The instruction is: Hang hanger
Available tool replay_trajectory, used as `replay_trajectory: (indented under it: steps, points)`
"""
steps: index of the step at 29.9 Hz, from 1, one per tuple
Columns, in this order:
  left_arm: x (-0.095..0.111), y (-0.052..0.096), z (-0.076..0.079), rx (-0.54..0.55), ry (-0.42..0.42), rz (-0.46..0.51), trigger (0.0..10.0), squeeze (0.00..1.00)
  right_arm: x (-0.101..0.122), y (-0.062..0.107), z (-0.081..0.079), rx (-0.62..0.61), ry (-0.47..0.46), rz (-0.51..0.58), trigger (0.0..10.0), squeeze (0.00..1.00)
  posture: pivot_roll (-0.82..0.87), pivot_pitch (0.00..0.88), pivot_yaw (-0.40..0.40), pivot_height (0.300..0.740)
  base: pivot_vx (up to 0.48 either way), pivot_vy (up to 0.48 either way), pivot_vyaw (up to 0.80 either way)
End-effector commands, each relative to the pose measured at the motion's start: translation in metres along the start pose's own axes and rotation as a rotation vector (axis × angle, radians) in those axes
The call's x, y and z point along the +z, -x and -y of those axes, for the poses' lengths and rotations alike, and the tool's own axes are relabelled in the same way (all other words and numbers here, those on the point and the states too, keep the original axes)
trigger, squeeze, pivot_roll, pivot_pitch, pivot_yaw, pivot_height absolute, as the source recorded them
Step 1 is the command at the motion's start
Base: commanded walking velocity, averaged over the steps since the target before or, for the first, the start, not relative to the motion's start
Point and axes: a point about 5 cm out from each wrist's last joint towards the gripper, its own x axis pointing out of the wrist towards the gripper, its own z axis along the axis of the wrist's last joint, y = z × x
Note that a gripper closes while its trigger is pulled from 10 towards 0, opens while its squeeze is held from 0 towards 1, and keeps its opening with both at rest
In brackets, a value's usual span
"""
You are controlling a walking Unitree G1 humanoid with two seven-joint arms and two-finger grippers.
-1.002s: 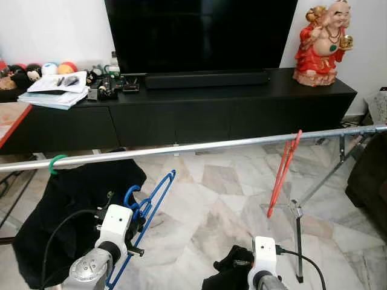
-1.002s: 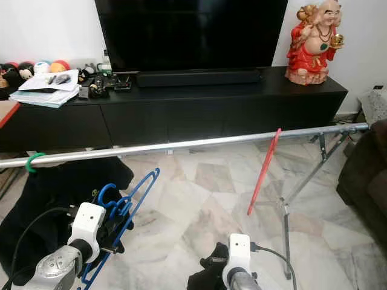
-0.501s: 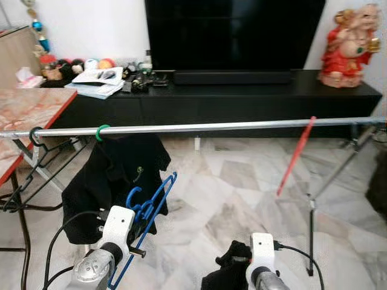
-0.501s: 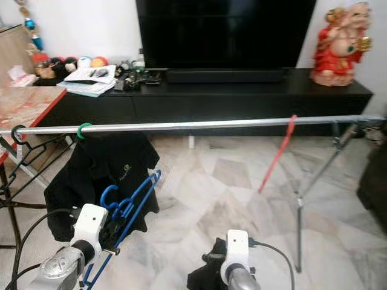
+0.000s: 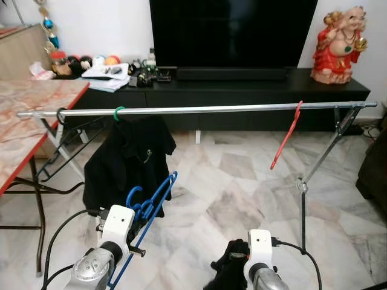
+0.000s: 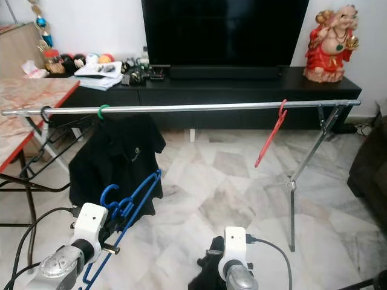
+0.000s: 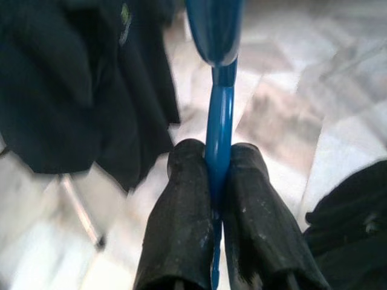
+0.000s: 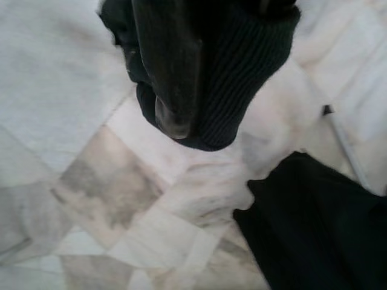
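A blue plastic hanger is clamped between the black fingers of my left gripper, low at the left and well below the rail. My right gripper is low in the middle, shut on a bunched black knit cloth that wraps one finger and hides the other. A silver rail runs across the room ahead of me. On it hang a red hanger near the right end, a black shirt on a green hook, and a black hanger at the left end.
The rack's folding legs stand on the marble floor at the right, with more legs at the left. A marble-topped table sits at the left. Behind the rail are a black TV console, a TV and a red statue. A dark sofa edge is far right.
The camera has moved, so the whole rail now shows, farther off and level, with the table at the left. Both grippers keep their hold as before.
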Motion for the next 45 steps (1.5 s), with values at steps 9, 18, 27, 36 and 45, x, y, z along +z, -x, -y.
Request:
replay_trajectory:
  steps: [9, 18, 27, 36, 45]
  points:
    - [0.006, -0.003, -0.001, -0.049, -0.061, -0.023, 10.0, 0.00, 0.030, -0.006, -0.003, 0.018, 0.012, 0.106, 10.0, 0.00, 0.19, 0.000, 0.023, 0.740, 0.000, 0.000, 0.00]
    - [-0.002, 0.007, 0.005, -0.403, -0.266, -0.229, 10.0, 0.00, 0.063, -0.013, -0.006, 0.054, 0.068, 0.169, 10.0, 0.00, 0.20, 0.000, 0.007, 0.740, 0.000, 0.000, 0.00]
    - [0.005, 0.020, 0.015, -0.743, -0.362, -0.330, 10.0, 0.00, 0.090, -0.016, -0.009, 0.076, 0.119, 0.218, 10.0, 0.00, 0.19, 0.000, -0.006, 0.740, 0.000, 0.000, 0.00]
    - [0.025, 0.003, 0.031, -0.770, -0.289, -0.236, 10.0, 0.00, 0.101, -0.017, -0.017, 0.123, 0.150, 0.238, 10.0, 0.00, 0.19, 0.000, -0.013, 0.740, 0.000, 0.000, 0.00]
    - [0.023, 0.000, 0.023, -0.702, -0.297, -0.253, 10.0, 0.00, 0.100, -0.017, -0.015, 0.132, 0.162, 0.230, 10.0, 0.00, 0.19, 0.000, -0.017, 0.740, 0.000, 0.000, 0.00]
